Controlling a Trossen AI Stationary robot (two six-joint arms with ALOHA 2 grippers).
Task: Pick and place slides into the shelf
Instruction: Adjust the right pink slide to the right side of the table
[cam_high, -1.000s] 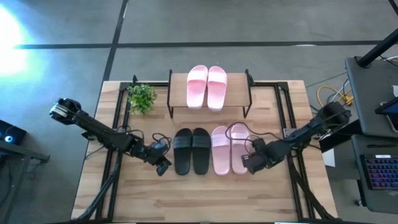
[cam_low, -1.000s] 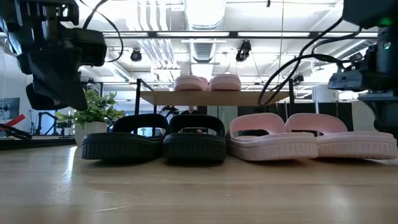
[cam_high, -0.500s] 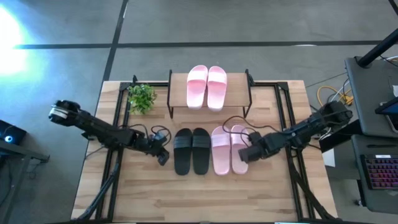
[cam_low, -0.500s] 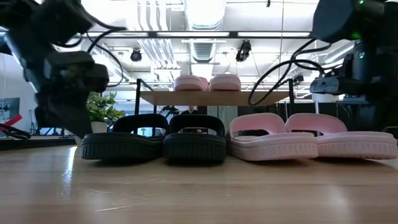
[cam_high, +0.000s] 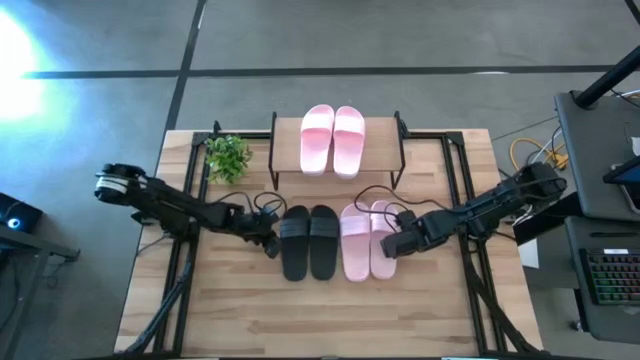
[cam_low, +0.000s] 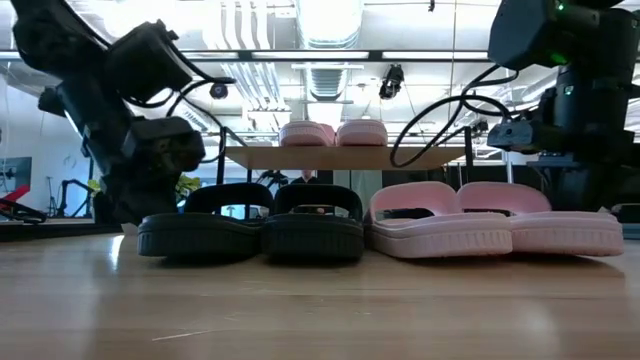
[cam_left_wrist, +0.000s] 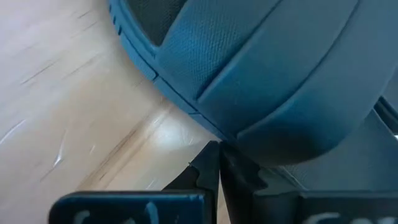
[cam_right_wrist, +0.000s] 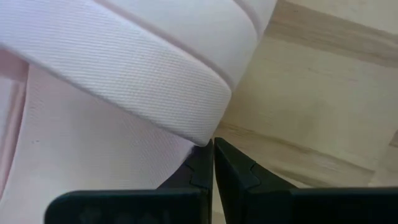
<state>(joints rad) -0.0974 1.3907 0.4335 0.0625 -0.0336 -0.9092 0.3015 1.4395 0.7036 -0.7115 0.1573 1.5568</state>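
Slides on the tabletop: two black (cam_high: 308, 242) and two pink (cam_high: 368, 240), in a row of four in front of the shelf (cam_high: 337, 172), whose top board already carries another pink pair (cam_high: 333, 139). Over the last second I have brought both arms inward. The left gripper (cam_high: 270, 243), which hung clear of the row a second ago, now sits against the outer edge of the left black slide (cam_low: 195, 228); the low view shows that slide nudged slightly toward its partner. The right gripper (cam_high: 392, 243) has likewise closed the gap and now meets the outer edge of the right pink slide (cam_low: 555, 225). In the left wrist view I see the fingers (cam_left_wrist: 205, 171) pressed together with no gap, their tips at the sole edge under the dark strap (cam_left_wrist: 273, 81). The right wrist view gives the same picture: fingers (cam_right_wrist: 202, 168) together, tips at the lower edge of the pink strap (cam_right_wrist: 124, 74). Neither gripper holds anything. My reading is that both arms have finished their approach and reached contact; no slide has been lifted, so four remain to be shelved. With the fingers together, I judge a grasp impossible until they part around a strap or sole edge; pushing further would only slide the footwear sideways
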